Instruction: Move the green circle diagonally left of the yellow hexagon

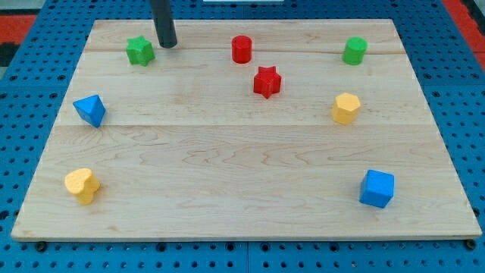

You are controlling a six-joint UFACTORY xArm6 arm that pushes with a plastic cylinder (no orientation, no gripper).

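Note:
The green circle (354, 51) stands near the view's top right of the wooden board (242, 189). The yellow hexagon (345, 108) lies below it, slightly to the left, with a gap between them. My tip (167, 44) rests on the board near the view's top left, just right of the green star (139, 51) and far left of the green circle.
A red cylinder (241, 48) and a red star (267, 82) sit at the top middle. A blue triangular block (90, 110) is at the left, a yellow heart (82, 185) at the bottom left, a blue cube (377, 189) at the bottom right.

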